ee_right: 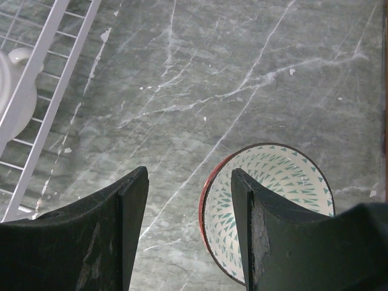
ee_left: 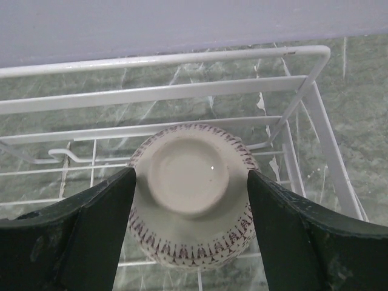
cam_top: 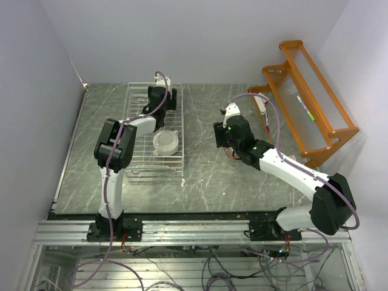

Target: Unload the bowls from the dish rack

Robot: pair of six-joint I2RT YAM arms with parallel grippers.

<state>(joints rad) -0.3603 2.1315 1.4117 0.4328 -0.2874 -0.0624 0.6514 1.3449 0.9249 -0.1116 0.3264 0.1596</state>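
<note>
Plainly the step in hand is the pick of the patterned bowl point(ee_left: 191, 200), which sits upside down at the far end of the dish rack point(ee_left: 182, 91); the left tool point(ee_left: 191, 174) stands spread astride it, one finger on each side, though I cannot tell whether the pads press it; the next move calls for a firm pinch and a straight lift clear of the wires; nearer in the rack sits a cream bowl point(cam_top: 165, 142); to the right, the right tool point(ee_right: 188, 176) hangs spread, holding nothing, over the desk point(ee_right: 242, 73), just beside an upright red-rimmed bowl point(ee_right: 279, 188) already out.
</note>
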